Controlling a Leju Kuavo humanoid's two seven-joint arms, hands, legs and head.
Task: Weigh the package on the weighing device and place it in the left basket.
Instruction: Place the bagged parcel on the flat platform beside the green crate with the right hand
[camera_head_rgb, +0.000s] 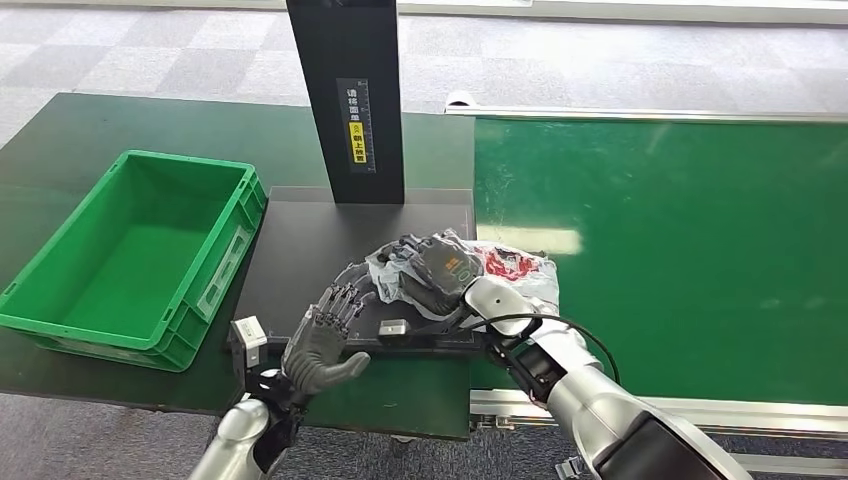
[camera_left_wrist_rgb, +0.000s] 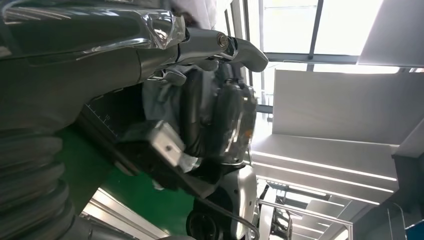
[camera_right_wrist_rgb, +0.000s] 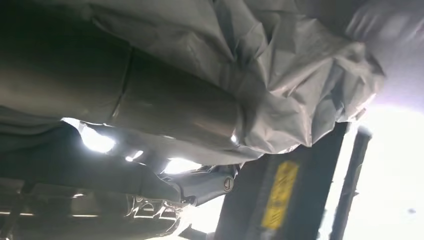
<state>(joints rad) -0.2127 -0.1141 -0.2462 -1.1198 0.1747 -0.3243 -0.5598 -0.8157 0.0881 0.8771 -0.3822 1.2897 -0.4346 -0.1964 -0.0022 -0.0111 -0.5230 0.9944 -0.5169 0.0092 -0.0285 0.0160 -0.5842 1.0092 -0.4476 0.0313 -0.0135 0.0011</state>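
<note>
1. From the head view, the package (camera_head_rgb: 470, 268), a crumpled grey plastic bag with a red-and-white print at one end, sits on the black scale platform (camera_head_rgb: 320, 250), at the platform's right front part, with its printed end reaching over onto the green conveyor belt (camera_head_rgb: 680, 250).
2. The right hand (camera_head_rgb: 440, 280) is wrapped over the top of the package, dark fingers curled down onto the plastic, gripping it.
3. The left hand (camera_head_rgb: 325, 335) is just beside the package on its left, fingers spread and pointing toward it, thumb out to the side; whether the fingertips touch the bag I cannot tell from here.
4. The green basket (camera_head_rgb: 60, 290) stands on the dark table to the left of the scale, touching or nearly touching the platform's edge.
5. A black upright post (camera_head_rgb: 350, 100) with a yellow label rises at the back of the scale platform.
6. The left wrist view adds a close side-on look: the left hand (camera_left_wrist_rgb: 210, 45) reaches along the package (camera_left_wrist_rgb: 165, 100), with the right hand (camera_left_wrist_rgb: 225, 120) clamped on the bag.
7. The right wrist view shows the package (camera_right_wrist_rgb: 280, 85) from below, wrinkled grey plastic pressed against the right hand (camera_right_wrist_rgb: 150, 100), with the post (camera_right_wrist_rgb: 280, 195) and its yellow label behind.
</note>
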